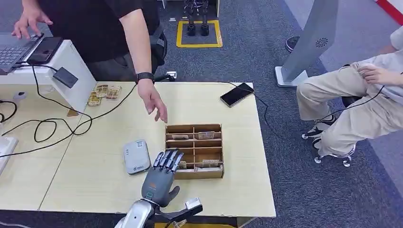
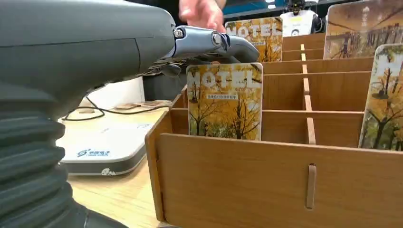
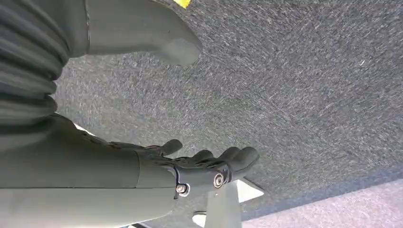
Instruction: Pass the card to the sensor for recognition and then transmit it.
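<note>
A wooden divided box stands on the pale table, with several yellow "HOTEL" cards upright in its slots. One of these cards stands in the near-left slot. My left hand reaches over that corner with fingers stretched out, their tips right at the card's top edge; no grip on it shows. The grey-white sensor pad lies flat just left of the box, also seen beside the hand. My right hand hangs over carpet, fingers loosely apart, holding nothing.
A person's hand hovers over the table just behind the box. A black phone on a cable lies at the far right corner. Cables, a laptop on a white stand and small trays crowd the left. Another person sits at the right.
</note>
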Motion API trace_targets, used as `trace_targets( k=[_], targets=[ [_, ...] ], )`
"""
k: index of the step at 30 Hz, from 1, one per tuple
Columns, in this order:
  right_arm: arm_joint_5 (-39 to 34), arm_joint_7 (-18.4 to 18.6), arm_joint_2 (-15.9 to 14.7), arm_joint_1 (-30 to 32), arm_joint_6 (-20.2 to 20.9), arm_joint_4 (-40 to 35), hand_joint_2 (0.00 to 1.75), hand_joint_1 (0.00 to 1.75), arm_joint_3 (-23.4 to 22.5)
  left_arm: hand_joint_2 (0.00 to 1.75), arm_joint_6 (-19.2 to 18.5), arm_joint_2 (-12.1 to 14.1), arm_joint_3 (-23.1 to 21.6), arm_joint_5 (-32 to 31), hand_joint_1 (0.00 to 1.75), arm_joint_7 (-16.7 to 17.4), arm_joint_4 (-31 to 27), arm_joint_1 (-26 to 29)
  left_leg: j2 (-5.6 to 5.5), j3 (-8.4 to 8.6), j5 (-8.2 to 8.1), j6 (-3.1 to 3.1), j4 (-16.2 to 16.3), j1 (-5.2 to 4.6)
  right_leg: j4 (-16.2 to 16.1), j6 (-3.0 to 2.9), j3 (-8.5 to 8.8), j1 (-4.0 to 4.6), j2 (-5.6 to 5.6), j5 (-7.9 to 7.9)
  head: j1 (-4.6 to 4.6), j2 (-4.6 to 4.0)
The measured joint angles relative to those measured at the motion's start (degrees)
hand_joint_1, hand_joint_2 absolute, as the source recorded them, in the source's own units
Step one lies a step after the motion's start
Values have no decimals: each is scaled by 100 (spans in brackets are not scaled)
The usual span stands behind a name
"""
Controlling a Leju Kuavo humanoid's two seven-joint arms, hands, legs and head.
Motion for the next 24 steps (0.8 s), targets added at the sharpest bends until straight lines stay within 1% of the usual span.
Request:
trace_targets(
  k=[3,9,14,15,16,17,18,22,24],
  targets=[
    [0,-2,0,0,0,0,175,0,0,175,6,17,-43,4,0,149,39,-19,0,0,0,0,0,0,0,0,0,0,0,0,-2,0],
    [2,0,0,0,-2,0,175,0,0,175,9,35,-63,-15,0,223,90,-36,0,0,0,0,0,0,0,0,0,0,0,0,0,0],
    [0,11,0,0,-2,0,175,0,0,175,15,33,-65,-127,0,431,111,-57,0,0,0,0,0,0,0,0,0,0,0,0,0,0],
    [0,18,0,0,0,0,175,0,-2,175,33,33,-65,-133,23,463,114,-57,0,0,0,0,0,0,0,0,0,0,0,0,0,0],
    [-4,15,0,0,0,0,175,0,0,175,63,33,-66,-140,117,498,116,-57,0,0,0,0,0,0,0,0,0,0,0,0,-2,0],
    [-7,15,0,0,0,0,175,0,0,175,98,31,-65,-140,169,522,116,-57,0,0,0,0,0,0,0,0,0,0,0,0,0,0],
    [-9,15,0,0,0,0,175,0,0,175,169,28,-65,-140,175,555,116,-56,0,0,0,0,0,0,0,0,0,0,0,0,0,0],
    [-4,18,0,0,0,0,175,0,0,175,617,22,-65,-129,175,605,116,-53,-1,-1,0,0,0,0,0,0,0,0,-1,0,0,0],
    [-2,18,0,0,0,0,175,0,0,175,748,22,-65,-139,175,623,116,-48,-1,-1,0,0,0,0,0,0,0,0,-1,0,0,0]
  ],
)
